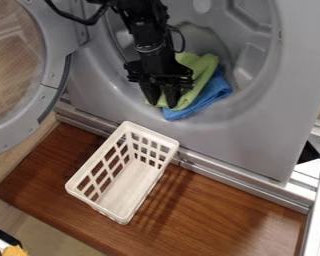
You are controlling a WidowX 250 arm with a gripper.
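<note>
The gripper [162, 99], at upper center, has its jaws parted, with some green cloth [201, 66] showing between the fingertips; whether they pinch any of it, I cannot tell. Below, a white basket [88, 202] sits on a brown wooden board [209, 220], before a gray front-loading machine [256, 145] whose round door [50, 75] stands open at upper left. The green cloth lies in its opening, around and right of the jaws, over a blue cloth [213, 92].

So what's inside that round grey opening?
A green cloth and a blue cloth, the green partly over the blue, with the black gripper at the green one. The arm and cloths cover part of the opening's inside, so I can't tell what lies behind them.
</note>
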